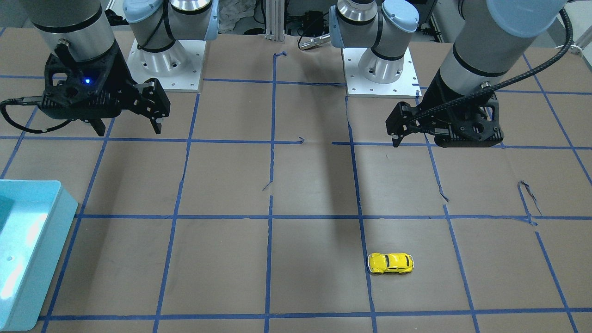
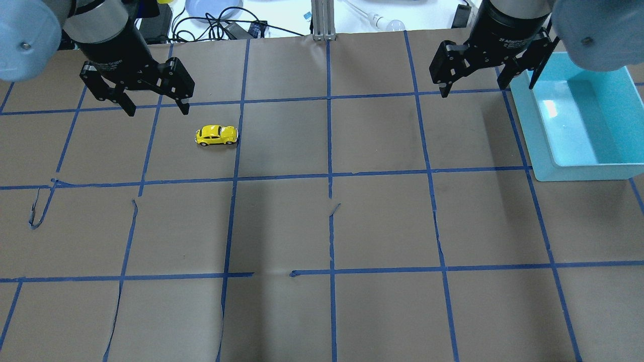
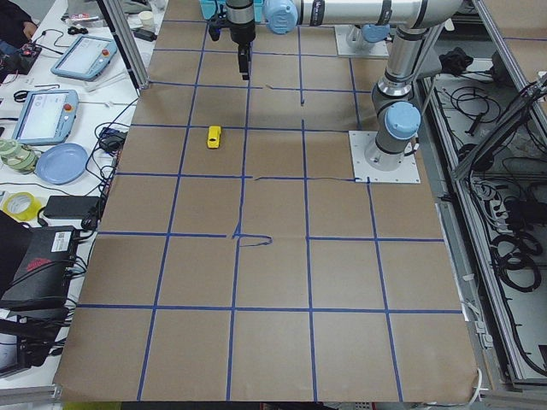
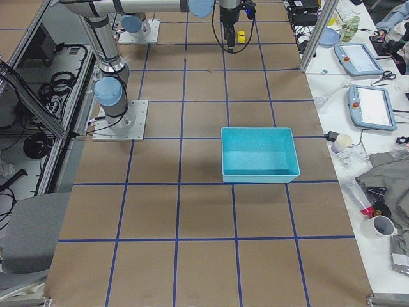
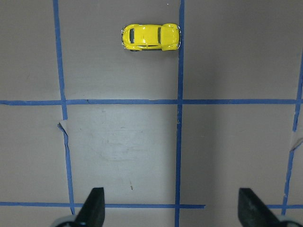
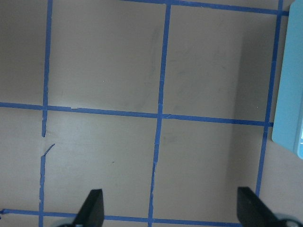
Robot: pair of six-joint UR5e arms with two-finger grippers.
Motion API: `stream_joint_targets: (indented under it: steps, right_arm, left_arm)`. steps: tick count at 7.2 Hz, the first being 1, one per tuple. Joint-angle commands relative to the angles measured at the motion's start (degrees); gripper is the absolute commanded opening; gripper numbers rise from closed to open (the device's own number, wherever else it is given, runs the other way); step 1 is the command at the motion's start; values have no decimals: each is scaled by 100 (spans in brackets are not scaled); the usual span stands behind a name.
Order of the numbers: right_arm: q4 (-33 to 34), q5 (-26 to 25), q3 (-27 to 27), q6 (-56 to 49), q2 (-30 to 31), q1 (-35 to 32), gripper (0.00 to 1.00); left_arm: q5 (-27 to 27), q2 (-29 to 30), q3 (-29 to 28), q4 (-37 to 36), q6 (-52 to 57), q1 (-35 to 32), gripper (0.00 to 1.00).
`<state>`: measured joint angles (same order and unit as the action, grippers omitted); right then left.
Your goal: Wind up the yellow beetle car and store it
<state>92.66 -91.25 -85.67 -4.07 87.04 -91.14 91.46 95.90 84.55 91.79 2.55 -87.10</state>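
The yellow beetle car (image 2: 216, 134) stands on its wheels on the brown paper table, on the left side, next to a blue tape line; it also shows in the front view (image 1: 390, 262) and the left wrist view (image 5: 151, 37). My left gripper (image 2: 157, 108) hangs open and empty above the table, short of the car, its fingers (image 5: 94, 203) wide apart. My right gripper (image 2: 485, 86) is open and empty too, raised beside the teal bin (image 2: 583, 173), with bare paper under it in the right wrist view (image 6: 170, 205).
The teal bin (image 1: 51, 240) is empty and sits at the table's right end; its edge shows in the right wrist view (image 6: 289, 94). The arm bases (image 1: 166, 64) stand at the robot's side. Cables and a plate (image 2: 211, 7) lie beyond the far edge.
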Motion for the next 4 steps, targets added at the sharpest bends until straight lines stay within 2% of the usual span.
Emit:
stream_joint_targets:
  steps: [1, 2, 4]
  right_arm:
    - [-2, 106, 33, -24, 6, -9, 100]
    - [6, 281, 41, -42, 6, -9, 100]
    - [7, 292, 42, -33, 6, -9, 100]
  left_arm:
    - [-6, -2, 0, -20, 9, 0, 100]
    - [-6, -2, 0, -12, 0, 0, 100]
    - [-6, -2, 0, -12, 0, 0, 100]
